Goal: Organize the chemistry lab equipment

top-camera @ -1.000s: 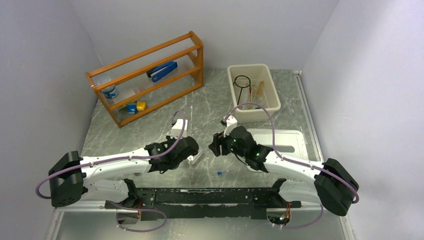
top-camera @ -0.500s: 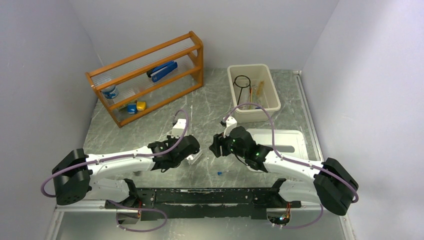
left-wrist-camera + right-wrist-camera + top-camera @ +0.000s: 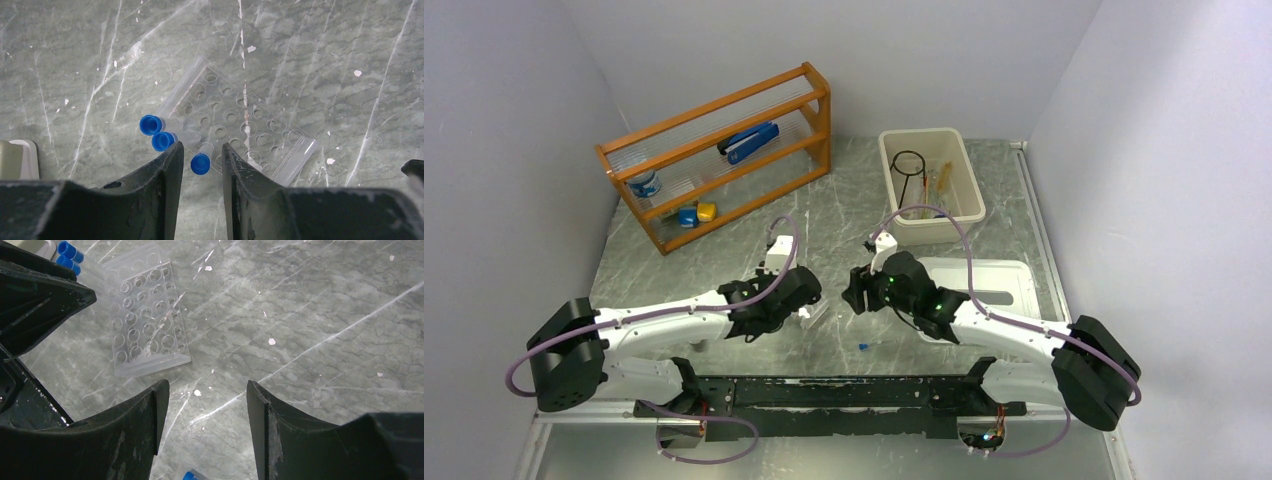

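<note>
The clear plastic tube rack (image 3: pixel 235 125) lies flat on the marble table. Three clear blue-capped tubes sit at its near corner: two side by side (image 3: pixel 150 124) (image 3: pixel 162 141) and one (image 3: pixel 200 163) between my left jaws. My left gripper (image 3: pixel 201 150) is open, with its fingers a little apart from that tube's cap. My right gripper (image 3: pixel 207 390) is open and empty over bare table, right of the rack (image 3: pixel 147 320). A loose blue-capped tube (image 3: pixel 869 345) lies near the front edge and shows below my right jaws (image 3: pixel 189 475).
A beige bin (image 3: pixel 964 170) at the back right holds the black wire ring stand (image 3: pixel 909 165) and thin rods. A wooden shelf (image 3: pixel 714 155) at the back left holds a blue stapler (image 3: pixel 749 142) and small items. A white tray (image 3: pixel 984 280) lies under my right arm.
My left arm has shifted slightly and its gripper has edged toward the rack's corner. The right arm has not moved.
</note>
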Motion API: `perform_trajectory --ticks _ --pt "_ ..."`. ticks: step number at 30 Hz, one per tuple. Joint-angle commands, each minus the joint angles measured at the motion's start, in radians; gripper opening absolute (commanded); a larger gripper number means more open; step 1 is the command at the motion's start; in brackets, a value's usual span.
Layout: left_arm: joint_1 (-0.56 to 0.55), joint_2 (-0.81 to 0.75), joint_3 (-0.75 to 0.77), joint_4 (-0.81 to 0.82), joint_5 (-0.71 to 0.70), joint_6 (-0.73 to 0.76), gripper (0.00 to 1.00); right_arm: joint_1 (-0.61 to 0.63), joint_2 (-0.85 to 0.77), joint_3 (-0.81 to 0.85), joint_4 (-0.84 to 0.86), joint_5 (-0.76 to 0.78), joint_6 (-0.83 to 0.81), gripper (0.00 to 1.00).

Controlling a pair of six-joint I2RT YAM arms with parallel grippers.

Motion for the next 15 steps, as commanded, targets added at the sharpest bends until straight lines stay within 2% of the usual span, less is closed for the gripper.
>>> perform_trajectory --ticks 1,8,12,15 --pt "0.007 -0.042 0.032 -0.012 0.010 -0.006 0.40 0.003 0.000 0.031 -0.016 0.004 0.005 0.61" --pt "0.007 -0.138 0.095 -0.042 0.050 0.050 0.44 0.004 0.016 0.076 -0.194 0.054 0.046 0.61" --pt "0.015 -0.151 0.107 -0.081 0.019 0.044 0.60 0.005 0.050 0.100 -0.332 0.082 0.082 0.62" --pt "0.044 -0.140 0.090 -0.086 0.038 0.044 0.69 0.005 0.074 0.101 -0.382 0.091 0.110 0.62"
